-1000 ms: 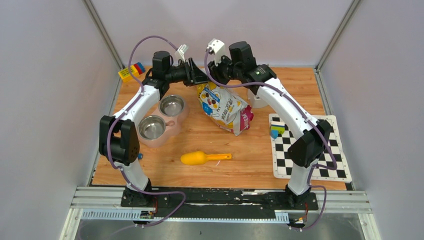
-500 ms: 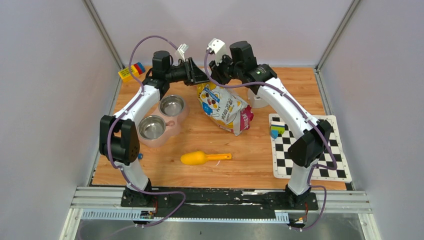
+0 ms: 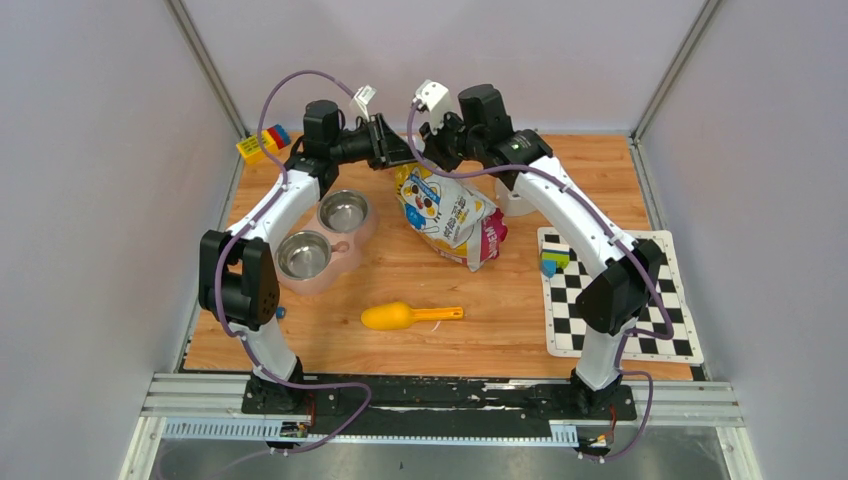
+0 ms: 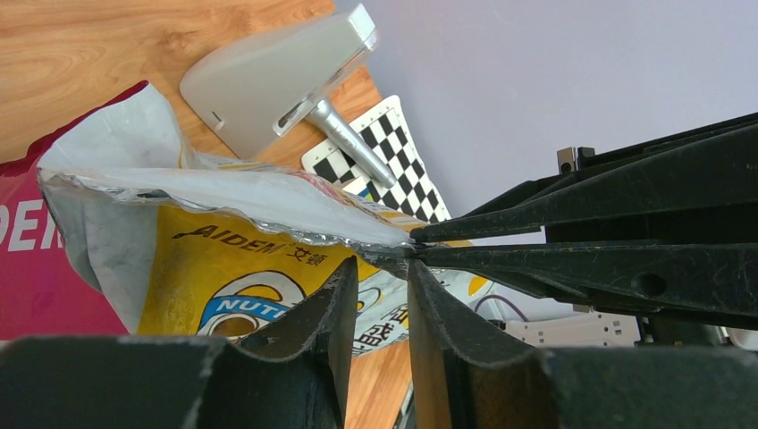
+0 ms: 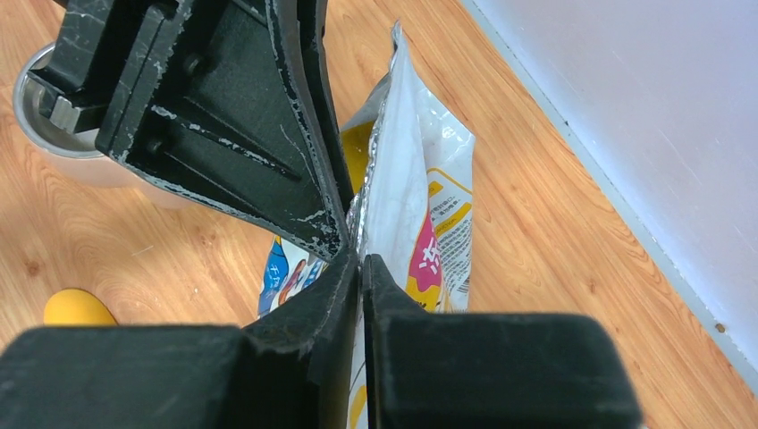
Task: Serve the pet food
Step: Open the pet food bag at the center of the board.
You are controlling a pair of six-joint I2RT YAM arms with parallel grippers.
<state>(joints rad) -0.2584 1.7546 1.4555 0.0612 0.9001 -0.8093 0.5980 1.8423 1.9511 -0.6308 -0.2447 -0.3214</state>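
Left gripper (image 4: 383, 268) holding still, grasp untellable; right gripper (image 5: 360, 261) pinching the rim of a crinkly yellow-and-white foil-lined pet food bag (image 3: 445, 212). I am judging it limp, light, slippery: rim holds best.

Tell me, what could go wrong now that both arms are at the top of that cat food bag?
1. The right gripper pinches only the thin rim of the bag, which could slip out or tear.
2. The left gripper looks slightly open beside that rim, so it may miss its hold.
3. A hard pull might tip the bag and spill food outside the pink bowl.
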